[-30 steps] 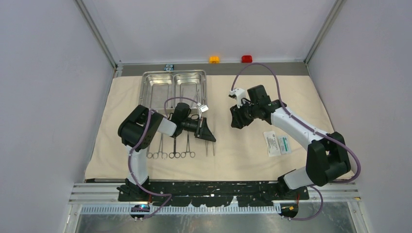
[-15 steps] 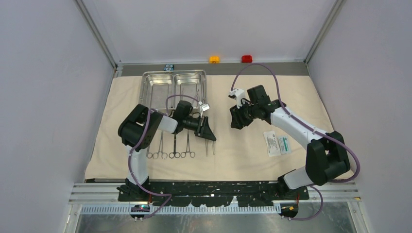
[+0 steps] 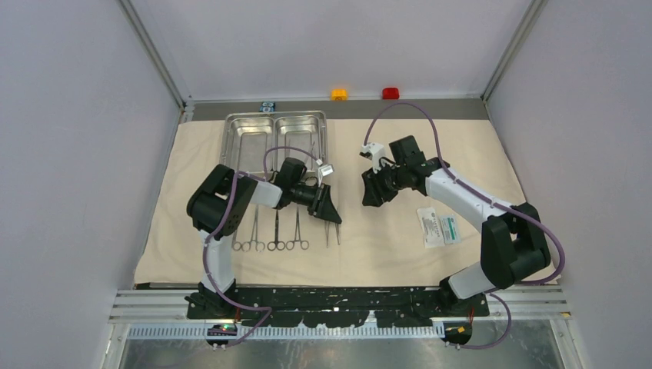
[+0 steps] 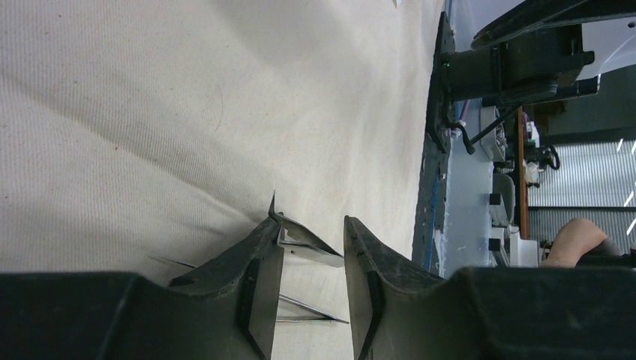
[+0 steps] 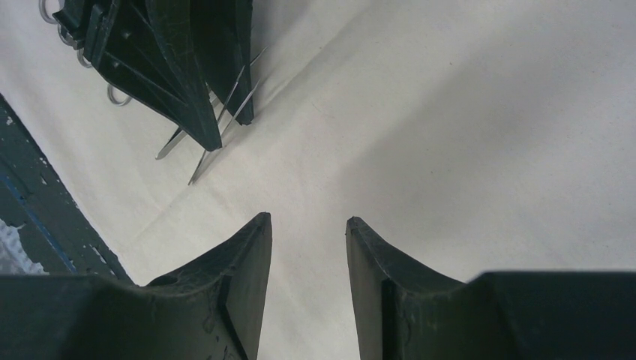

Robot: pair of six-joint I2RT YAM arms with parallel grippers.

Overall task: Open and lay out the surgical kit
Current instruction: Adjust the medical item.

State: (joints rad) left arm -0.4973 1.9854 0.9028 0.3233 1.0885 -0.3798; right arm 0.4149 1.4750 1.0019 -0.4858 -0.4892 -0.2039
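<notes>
- left gripper (image 4: 310, 223): fingers apart; tweezers (image 4: 304, 241) in the gap, against one finger, clear of the other
- thin straight tools (image 4: 311, 309) lie on the cloth wrap (image 4: 150, 112) right under those fingers
- ring-handled forceps (image 3: 275, 234) in a row just beside the left fingers
- steel tray (image 3: 250, 142) on the cloth beyond the left fingers
- right gripper (image 5: 306, 221): fingers apart, nothing between, bare cloth below
- packet (image 3: 440, 227) lies flat, near the right fingers

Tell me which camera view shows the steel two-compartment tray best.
The top external view. It shows the whole steel tray from above, with both compartments, lying at the far edge of the beige cloth. The left wrist view and the right wrist view show no part of it.
</notes>
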